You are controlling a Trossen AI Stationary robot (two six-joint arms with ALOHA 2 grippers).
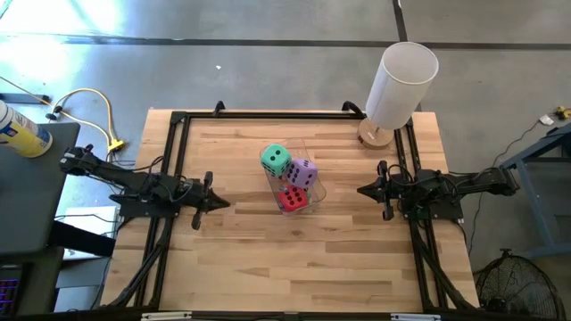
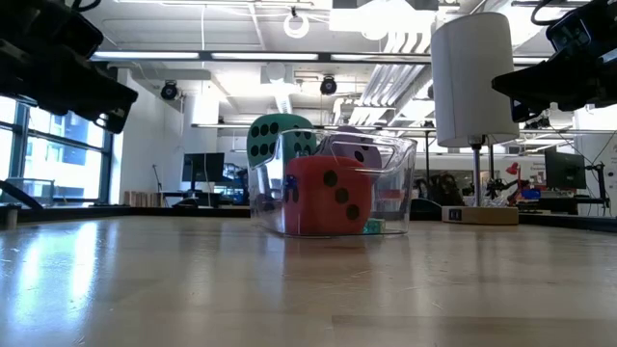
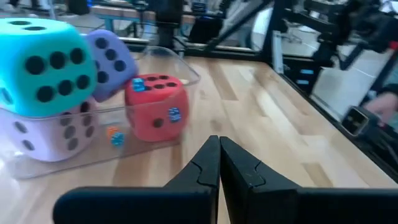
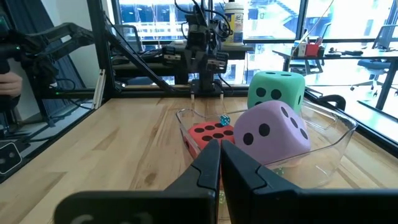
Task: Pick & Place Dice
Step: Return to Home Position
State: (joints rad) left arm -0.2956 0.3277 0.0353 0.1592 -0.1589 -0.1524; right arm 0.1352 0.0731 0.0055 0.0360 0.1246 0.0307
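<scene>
A clear plastic bin [image 1: 308,165] stands mid-table and holds the dice. The green die [image 1: 276,160] sits on top of a pale pink die [image 3: 43,134]. The purple die [image 1: 302,173] rests tilted on the others, and the red die [image 1: 292,200] stands on the bin's floor at its near end. My left gripper [image 1: 223,203] is shut and points level at the bin from the table's left, a hand's width away. My right gripper [image 1: 361,189] is shut and points level at the bin from the right, also apart from it.
A white cylinder on a round wooden base [image 1: 400,85] stands at the table's far right corner. Black frame rails [image 1: 178,134] run along the left, right and far edges. A few tiny dice [image 3: 117,137] lie in the bin. Bare wood lies near the front edge.
</scene>
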